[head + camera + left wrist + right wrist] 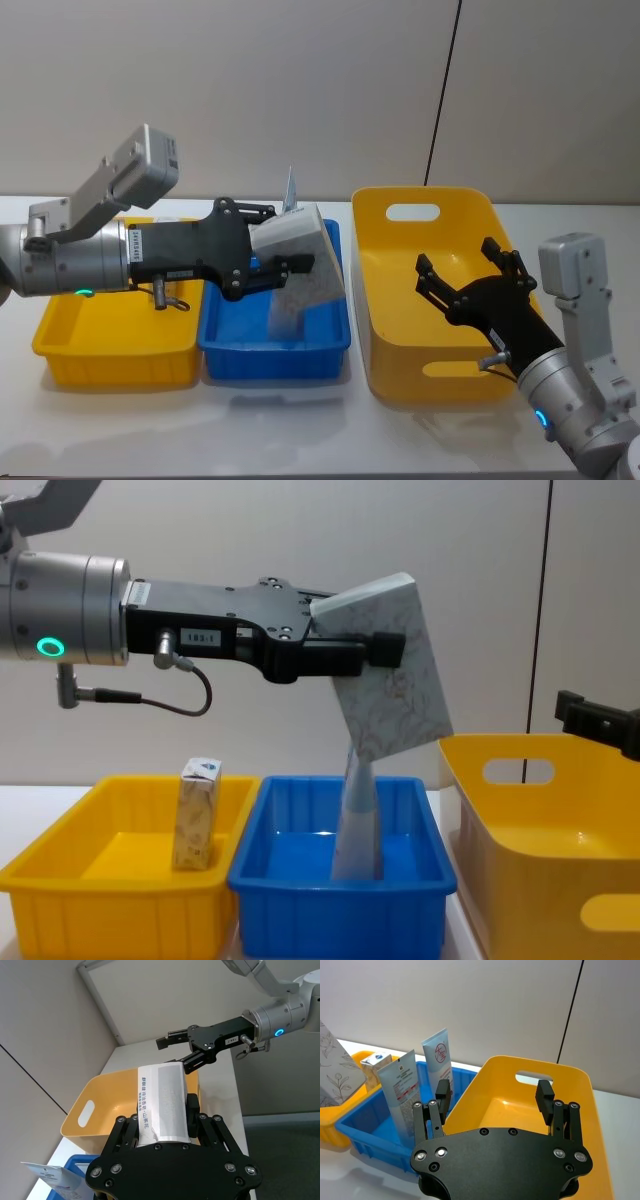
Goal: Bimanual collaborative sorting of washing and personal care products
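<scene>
While a small beige speckled carton [197, 815] stands upright in the yellow bin [60, 875] below and to the left of it, the left end effector [370, 650] holds the large flat pale marbled box [395, 695] clenched by its faces, tilted and clear of everything, above the blue bin [340, 920]. Directly beneath the box, a tall pale-blue tapering tube [357, 825] stands in that bin, its top near the box's lower edge. To the right, the right end effector [460, 262] waits with fingers spread wide and empty, hovering over the large yellow bin [400, 380] on the tabletop [300, 430].

The step in hand looks like carrying the box rightward, toward the waiting end effector or the large bin. Doing it well probably means lifting the box's low corner away from the tube before travelling, keeping the pinch firm since the box hangs off-centre, and clearing the large bin's near rim. If it is a handover, the right fingers should close on free faces before the left lets go.
</scene>
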